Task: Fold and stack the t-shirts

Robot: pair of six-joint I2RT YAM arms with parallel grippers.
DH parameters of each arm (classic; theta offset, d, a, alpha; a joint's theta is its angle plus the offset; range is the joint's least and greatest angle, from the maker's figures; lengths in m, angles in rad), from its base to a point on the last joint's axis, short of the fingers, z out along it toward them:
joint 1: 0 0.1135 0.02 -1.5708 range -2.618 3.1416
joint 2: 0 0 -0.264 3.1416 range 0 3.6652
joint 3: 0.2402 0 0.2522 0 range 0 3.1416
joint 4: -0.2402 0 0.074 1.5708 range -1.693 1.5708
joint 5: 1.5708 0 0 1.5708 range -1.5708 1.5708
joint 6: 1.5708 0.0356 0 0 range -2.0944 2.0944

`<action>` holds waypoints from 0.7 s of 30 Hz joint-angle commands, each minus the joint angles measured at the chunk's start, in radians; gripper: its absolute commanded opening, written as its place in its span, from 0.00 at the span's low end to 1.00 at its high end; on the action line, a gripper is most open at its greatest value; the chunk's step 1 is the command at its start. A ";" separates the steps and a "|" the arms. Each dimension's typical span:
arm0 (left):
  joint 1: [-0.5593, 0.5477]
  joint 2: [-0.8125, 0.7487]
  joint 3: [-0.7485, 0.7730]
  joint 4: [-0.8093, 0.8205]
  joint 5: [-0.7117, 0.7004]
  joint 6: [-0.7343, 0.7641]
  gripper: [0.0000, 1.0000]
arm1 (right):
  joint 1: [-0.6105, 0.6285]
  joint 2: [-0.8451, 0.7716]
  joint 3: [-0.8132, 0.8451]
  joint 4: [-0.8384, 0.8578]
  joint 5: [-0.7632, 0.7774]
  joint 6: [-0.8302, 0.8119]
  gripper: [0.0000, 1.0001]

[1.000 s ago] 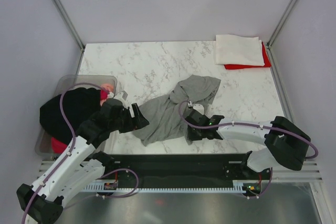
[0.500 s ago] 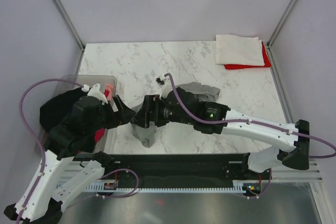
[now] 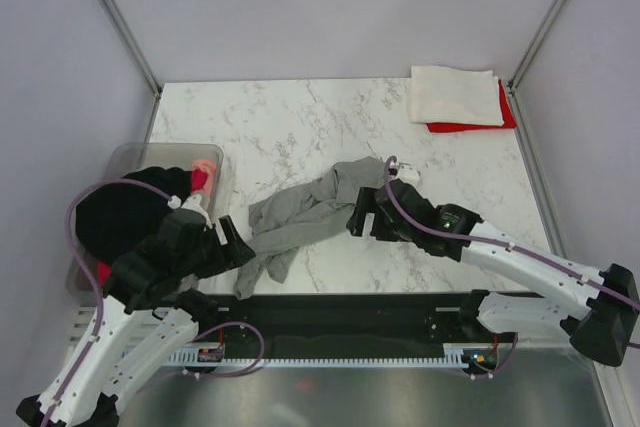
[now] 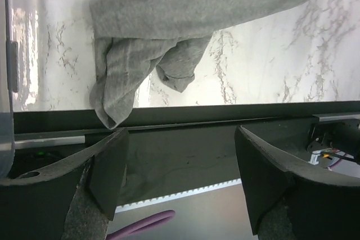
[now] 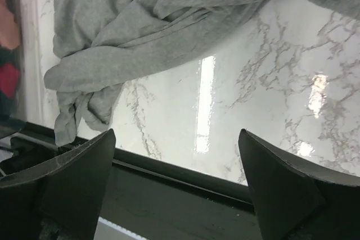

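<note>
Top external alone shows white t-shirt (image 3: 455, 95), left pincer (image 4: 181, 134), right pincer (image 5: 177, 136) both spread

The marbled table (image 3: 300, 117) bears a crumpled grey t-shirt (image 3: 300, 222) near the front, a red t-shirt (image 3: 465, 128) under a white one (image 3: 455, 95) at the far right, and a clear tub (image 3: 140, 154) at the left.

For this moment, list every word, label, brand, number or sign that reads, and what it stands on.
No text reads in any view.
The crumpled heather grey cotton t-shirt shows plain fabric, no print.
The folded white t-shirt and the folded red t-shirt under it show no marking.
The clear plastic tub bears none.
</note>
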 commanded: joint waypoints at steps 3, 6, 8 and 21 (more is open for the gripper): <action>-0.004 0.042 -0.101 0.018 0.012 -0.124 0.79 | -0.129 0.053 -0.002 0.005 0.041 -0.110 0.98; -0.004 0.053 -0.152 0.076 0.015 -0.176 0.79 | -0.235 0.143 0.036 0.059 -0.002 -0.199 0.98; -0.004 0.046 -0.198 0.104 -0.012 -0.238 0.80 | -0.275 0.233 0.078 0.074 -0.037 -0.231 0.98; -0.007 0.117 -0.311 0.254 -0.238 -0.416 0.80 | -0.297 0.548 0.346 0.197 -0.238 -0.307 0.87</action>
